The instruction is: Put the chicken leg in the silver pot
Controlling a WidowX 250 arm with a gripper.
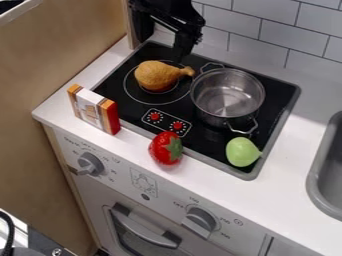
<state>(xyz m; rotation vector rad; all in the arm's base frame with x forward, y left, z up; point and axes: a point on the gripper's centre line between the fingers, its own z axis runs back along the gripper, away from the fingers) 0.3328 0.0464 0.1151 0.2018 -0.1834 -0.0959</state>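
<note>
The cooktop (278, 100) bears the silver pot (228, 100) toward its right edge, and the chicken leg (157, 76) near its back-left corner, bone toward the pot. Spread fingers (182, 47) hang just behind the chicken leg.

Toy kitchen counter, stuff all over the cooktop

So the white counter (274, 215) has a black cooktop (137, 114) on it and a grey sink (319, 185) at the right. Chicken leg's (157, 75) on the far left burner, silver pot (228, 95) just right of it, green pear-looking thing (242, 152) near right. Red strawberry (165, 148) sits at the near edge, and an orange-white-red box (95, 110) stands left.
</note>
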